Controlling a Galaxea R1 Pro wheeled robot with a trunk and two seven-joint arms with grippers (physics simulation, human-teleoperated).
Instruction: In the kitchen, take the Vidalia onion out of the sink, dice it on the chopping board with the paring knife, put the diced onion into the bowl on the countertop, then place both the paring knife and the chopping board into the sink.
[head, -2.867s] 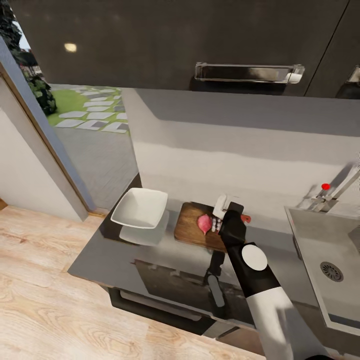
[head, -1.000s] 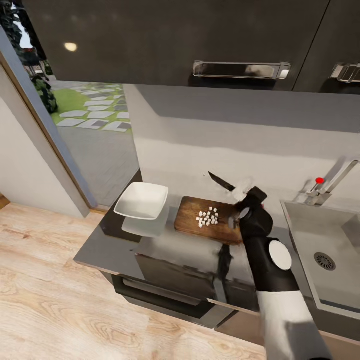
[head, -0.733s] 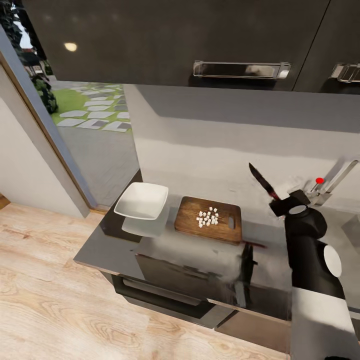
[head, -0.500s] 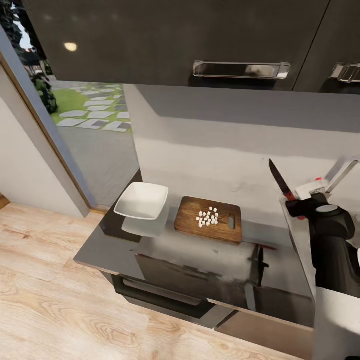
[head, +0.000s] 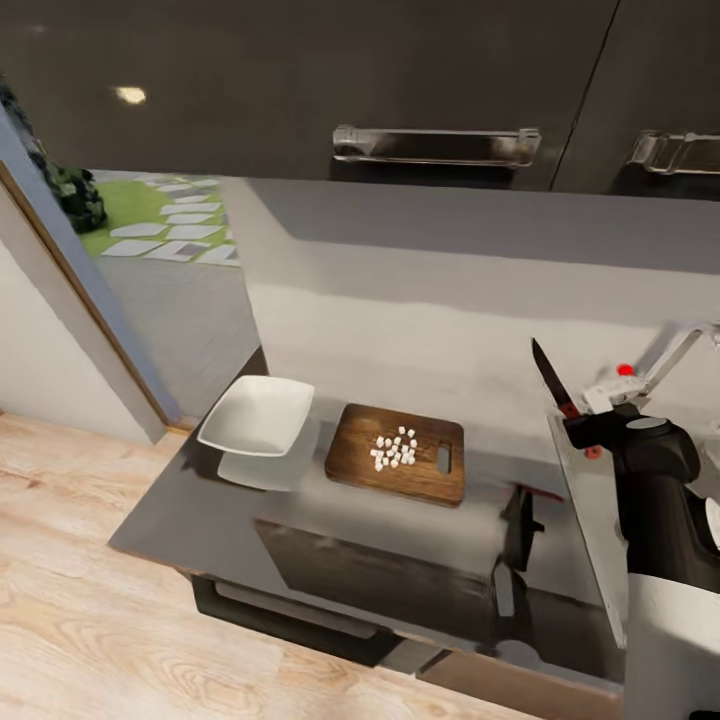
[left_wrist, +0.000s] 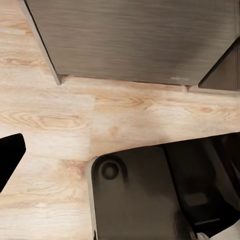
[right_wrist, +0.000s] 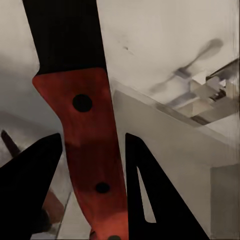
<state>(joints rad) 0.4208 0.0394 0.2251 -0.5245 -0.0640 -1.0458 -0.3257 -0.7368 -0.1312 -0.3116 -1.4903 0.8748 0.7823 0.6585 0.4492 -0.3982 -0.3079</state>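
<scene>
Nearest, one right end effector (right_wrist: 92, 165) is clamped on one red-handled, dark-bladed paring knife (head: 553, 379) beside the steel sink (head: 585, 500). Farther: one dark brown wooden chopping board (head: 360, 468) bearing one cluster of white onion dice (head: 394, 448); one white squarish bowl (head: 256, 416) on the glossy grey worktop (head: 190, 505), contents hidden. Left end effector: cannot tell.

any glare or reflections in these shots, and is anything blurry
Head view: the glossy countertop mirrors the bowl, and a lamp glint sits on the cabinet. Right wrist view: the knife is near and soft-edged, the right gripper's fingers plain black shapes.
</scene>
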